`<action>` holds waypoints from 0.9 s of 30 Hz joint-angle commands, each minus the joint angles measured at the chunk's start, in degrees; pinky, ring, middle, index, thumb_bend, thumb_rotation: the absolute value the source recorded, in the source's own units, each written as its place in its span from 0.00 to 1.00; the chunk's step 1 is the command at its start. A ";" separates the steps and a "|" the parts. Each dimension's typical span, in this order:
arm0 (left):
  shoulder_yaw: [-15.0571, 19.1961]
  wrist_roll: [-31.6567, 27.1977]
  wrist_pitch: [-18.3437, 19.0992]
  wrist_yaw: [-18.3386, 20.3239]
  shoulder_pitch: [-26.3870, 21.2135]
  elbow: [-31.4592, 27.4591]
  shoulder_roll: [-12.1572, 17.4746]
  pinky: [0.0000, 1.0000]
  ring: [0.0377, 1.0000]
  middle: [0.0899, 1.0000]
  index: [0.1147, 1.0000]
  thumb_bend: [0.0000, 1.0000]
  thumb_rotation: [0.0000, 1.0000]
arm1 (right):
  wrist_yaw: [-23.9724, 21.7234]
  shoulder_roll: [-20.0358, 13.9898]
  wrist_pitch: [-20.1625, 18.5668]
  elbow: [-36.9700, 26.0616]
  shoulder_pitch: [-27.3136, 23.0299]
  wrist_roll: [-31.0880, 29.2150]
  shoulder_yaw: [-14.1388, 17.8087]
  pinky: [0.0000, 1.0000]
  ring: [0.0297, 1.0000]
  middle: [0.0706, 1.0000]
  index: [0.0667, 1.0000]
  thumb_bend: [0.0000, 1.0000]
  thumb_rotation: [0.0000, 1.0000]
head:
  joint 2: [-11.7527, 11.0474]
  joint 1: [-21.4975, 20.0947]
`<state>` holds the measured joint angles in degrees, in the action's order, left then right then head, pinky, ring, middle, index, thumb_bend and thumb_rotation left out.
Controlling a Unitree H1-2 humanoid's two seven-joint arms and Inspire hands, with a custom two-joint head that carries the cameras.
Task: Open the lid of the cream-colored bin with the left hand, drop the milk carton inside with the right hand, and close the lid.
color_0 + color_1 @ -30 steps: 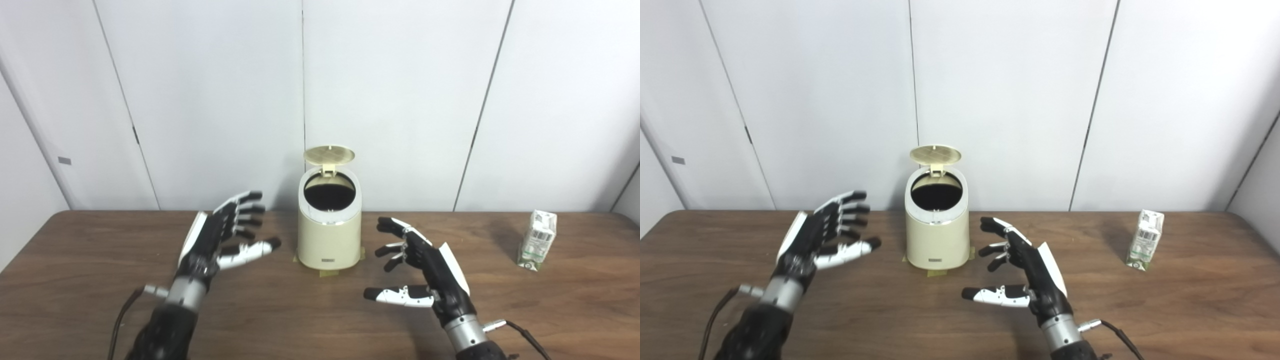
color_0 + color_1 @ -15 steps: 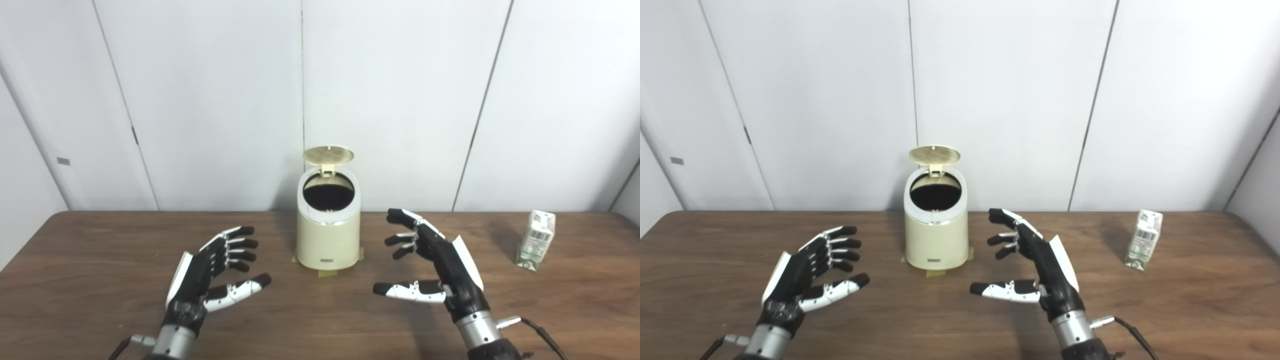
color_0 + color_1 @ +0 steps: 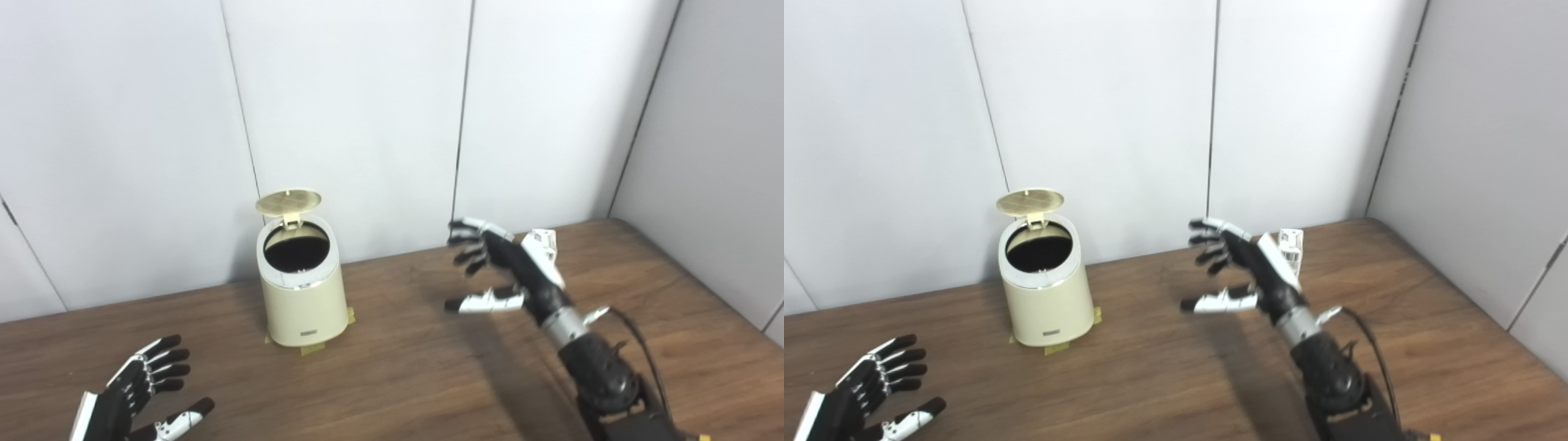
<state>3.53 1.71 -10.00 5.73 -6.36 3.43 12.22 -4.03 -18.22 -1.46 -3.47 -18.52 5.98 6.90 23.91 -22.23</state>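
Cream-colored plastic bin [image 3: 301, 291] stands with its round lid [image 3: 288, 201] up. To its right, the white milk carton [image 3: 1291, 244] peeks behind the right hand [image 3: 514, 275], whose spread fingers should wrap it squarely. Left hand [image 3: 866, 398] waits, fingers apart.

bins: 1 bin [image 3: 300, 294] | lids: 1 lid [image 3: 288, 201] | cartons: 1 milk carton [image 3: 1291, 242] | hands: 2, left hand [image 3: 138, 401], right hand [image 3: 502, 272] | tabletops: 1 tabletop [image 3: 398, 373]

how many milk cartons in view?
1. The milk carton stands on the table at the back right, mostly hidden behind the right hand, well right of the open bin. Anything inside the bin can't be seen.
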 commanded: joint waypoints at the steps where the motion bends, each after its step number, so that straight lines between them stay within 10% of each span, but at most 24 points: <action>1: 0.49 -0.94 -1.99 0.24 -2.28 -0.62 1.26 0.68 0.70 0.73 0.76 0.71 0.00 | 0.66 -2.11 -0.01 -1.15 -3.07 -1.02 1.75 0.54 0.67 0.75 0.77 0.75 0.10 | 0.14 -0.56; 13: 1.31 -0.72 0.12 0.79 -2.03 -1.23 1.79 0.72 0.72 0.73 0.76 0.69 0.00 | 4.30 -10.54 4.68 9.71 -7.60 1.89 6.46 0.73 0.79 0.81 0.77 0.80 0.14 | 0.23 -1.80; 27: 0.96 -0.56 0.15 1.32 -1.81 -1.75 2.04 0.69 0.71 0.73 0.76 0.68 0.00 | -1.45 -16.40 3.12 25.98 -11.19 -4.36 6.74 0.86 0.89 0.92 0.91 0.87 0.22 | 0.70 -1.62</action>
<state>4.46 1.59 -8.00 7.14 -6.25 3.39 13.49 -5.38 -31.84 -0.09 22.05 -26.56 1.75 13.43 24.52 -23.82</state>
